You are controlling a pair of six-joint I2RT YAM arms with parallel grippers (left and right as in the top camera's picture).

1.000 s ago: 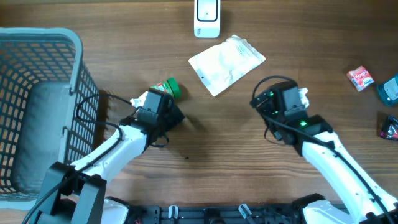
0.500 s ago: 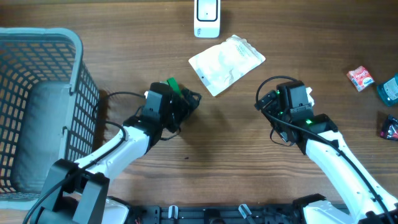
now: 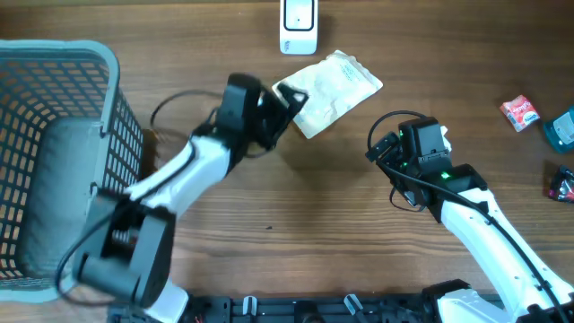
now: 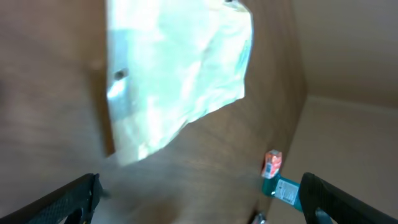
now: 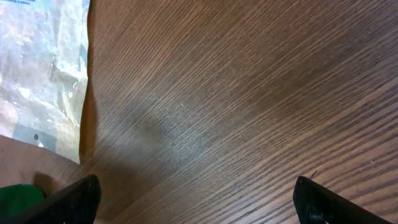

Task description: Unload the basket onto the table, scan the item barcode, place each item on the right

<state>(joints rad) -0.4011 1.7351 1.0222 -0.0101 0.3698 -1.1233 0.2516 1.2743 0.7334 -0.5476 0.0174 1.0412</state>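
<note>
Pouch (image 3: 339, 82), white crinkled film, is lying flat on the table (image 3: 269, 206), just below the white scanner (image 3: 299, 22) and well apart from the basket (image 3: 18, 54).

Left gripper (image 3: 289, 100) is hovering at the pouch's left corner. Its fingers (image 4: 68, 199) are standing spread wide and holding nothing. Contact with the film: none, since the fingers are well above it. Right gripper (image 5: 199, 202) is likewise gaping wide and empty over bare wood, with the pouch edge (image 5: 40, 68) and a green object (image 5: 15, 194) at the side of its view.

Risks, as judged:
- Film is lying flush on the wood, so the fingers are likely to skate over it or shove it toward the scanner instead of pinching it.
- A corner-only grip is risking droop or slip, because the film looks slick and limp.
- No barcode is showing, so the wrong face may end up presented.
- Wrinkles may be distorting the code and spoiling the read.
</note>
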